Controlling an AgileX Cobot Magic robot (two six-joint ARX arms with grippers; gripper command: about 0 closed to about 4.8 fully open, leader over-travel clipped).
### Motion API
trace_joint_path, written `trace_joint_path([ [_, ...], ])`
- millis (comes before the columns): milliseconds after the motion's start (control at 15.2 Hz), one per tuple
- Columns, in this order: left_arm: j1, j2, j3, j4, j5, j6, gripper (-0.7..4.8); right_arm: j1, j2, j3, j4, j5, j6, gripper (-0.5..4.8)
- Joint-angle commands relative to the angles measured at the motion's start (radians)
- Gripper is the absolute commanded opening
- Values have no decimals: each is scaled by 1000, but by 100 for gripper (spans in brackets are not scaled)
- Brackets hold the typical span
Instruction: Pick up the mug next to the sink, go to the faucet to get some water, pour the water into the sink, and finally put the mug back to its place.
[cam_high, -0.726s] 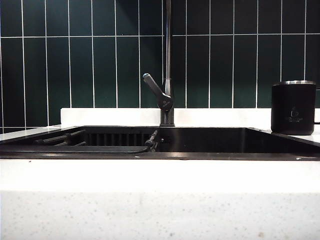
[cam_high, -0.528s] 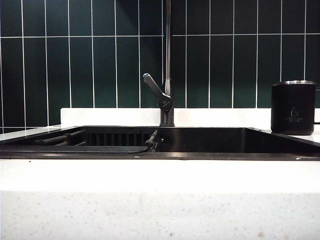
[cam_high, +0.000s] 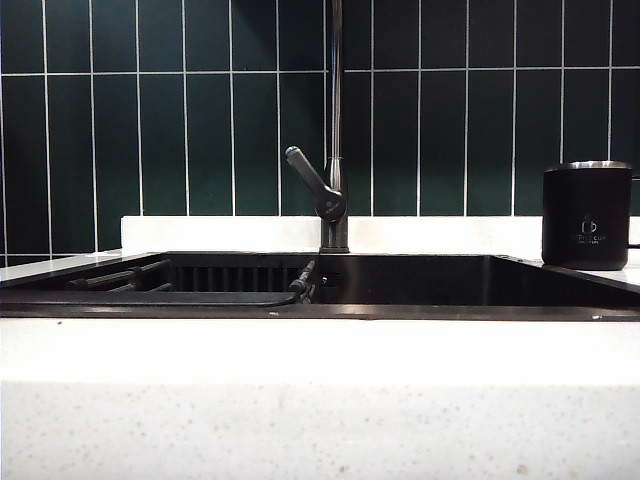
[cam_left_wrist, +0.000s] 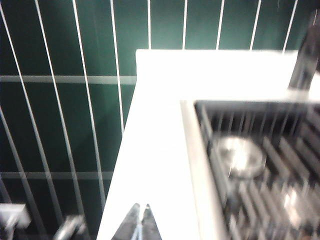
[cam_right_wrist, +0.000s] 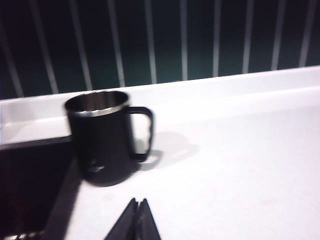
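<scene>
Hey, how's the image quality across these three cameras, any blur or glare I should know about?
Exterior view: sharp; the mug and faucet are crisp, the near counter bright. Left wrist view: blurred, counter overexposed, glare on the sink floor, shut left gripper at the frame's edge. Right wrist view: softly blurred; mug casts a shadow beyond its handle, shut right gripper short of it.

Dark green tiles (cam_high: 190, 140) with white grout cover the far wall; a white speckled bench (cam_high: 320, 400) spans the near foreground.

A kitchen. A black sink (cam_high: 420, 285) with a tall faucet (cam_high: 335, 130) sits in a white speckled counter (cam_high: 320, 400). Dark green wall tiles (cam_high: 160, 140) rise behind.
</scene>
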Motion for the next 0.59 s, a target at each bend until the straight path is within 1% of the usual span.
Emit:
trace_joint_path([
  [66,0,0,19,130,26,-37,-6,1,2,116,-70,57,22,-9],
  [132,0,0,60,132,55,-37,-6,1,11,183,-121,57,15,-9],
  [264,0,3,126,104,69,-28,-6,0,40,265,-163,56,-4,-9],
  [396,0,39,197,80,84,-15,-6,0,90,329,-164,53,-54,-9],
  [462,0,83,233,80,121,19,-6,0,137,365,-156,53,-60,-9],
  [594,0,183,290,96,145,24,-6,0,233,416,-138,48,-62,-9],
])
